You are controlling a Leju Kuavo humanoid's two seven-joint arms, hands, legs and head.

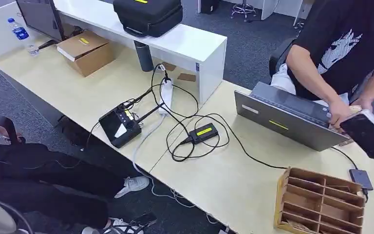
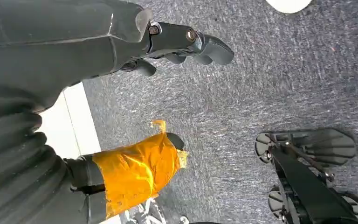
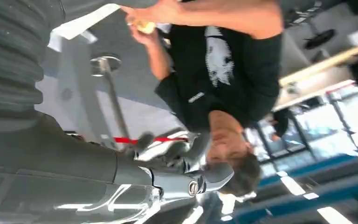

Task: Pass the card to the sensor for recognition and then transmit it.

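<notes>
right hand [image 1: 370, 134] is raised at the far right side of the desk [image 1: 224, 170], dark back facing the head camera. in the right wrist view the same hand [image 3: 168, 172] has its fingers [image 3: 177, 150] curled inward; a thin red strip [image 3: 168, 139] lies by them, and it cannot be told whether the hand grips it or anything else. a person in a black shirt [image 1: 350, 53] sits just beyond this hand, with one hand [image 1: 342, 114] just beside it. a small tan item [image 1: 355, 109] is pinched in the person's fingers next to the right hand; it cannot be confirmed as the card. an open grey laptop [image 1: 287, 114] stands just beside the right hand, on its inner side. a wooden compartment tray [image 1: 321, 202] sits near the hand, on the side closer to the robot. a small black box with a yellow label [image 1: 203, 132], with cables attached, lies well apart from the right hand, past the laptop. left hand [image 2: 135, 42] hangs over grey carpet [image 2: 270, 84], holding nothing, its dark fingers [image 2: 209, 49] bent at the tips and well apart from the orange-taped thumb [image 2: 135, 170].
</notes>
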